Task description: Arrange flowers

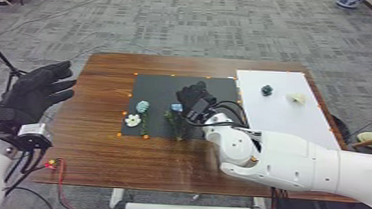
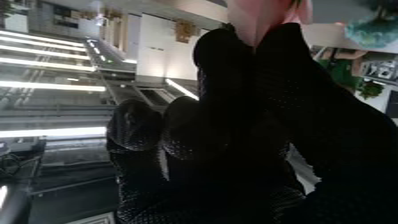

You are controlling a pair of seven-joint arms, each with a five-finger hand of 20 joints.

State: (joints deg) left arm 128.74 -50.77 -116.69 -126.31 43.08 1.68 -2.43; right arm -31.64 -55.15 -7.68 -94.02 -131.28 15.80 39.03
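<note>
Placing a flower looks to be the step in hand. The right hand [image 1: 196, 95] is over the dark mat [image 1: 156, 85] on the brown table [image 1: 92, 159], its fingers narrowed to a pinch round the soft petals of a pink flower [image 2: 252, 19]. The next move probably calls for settling that bloom among the others without crossing their stems, then letting go gently so the petals don't crease. The left hand [image 1: 35, 93] waits at the left side of the table, its fingers loosely spread and holding nothing.

Now the count: one pink flower, in the right hand's grip; one pale teal flower [image 1: 142, 106], one white flower [image 1: 132, 120] and one blue flower [image 1: 176, 107], all on the mat, the white one just beside the teal and the blue nearest the right hand. To the right lies one white board [image 1: 297, 124], bearing one small dark green piece [image 1: 266, 90] and one cream piece [image 1: 296, 98], which stand apart; whether those two are blooms I cannot tell
</note>
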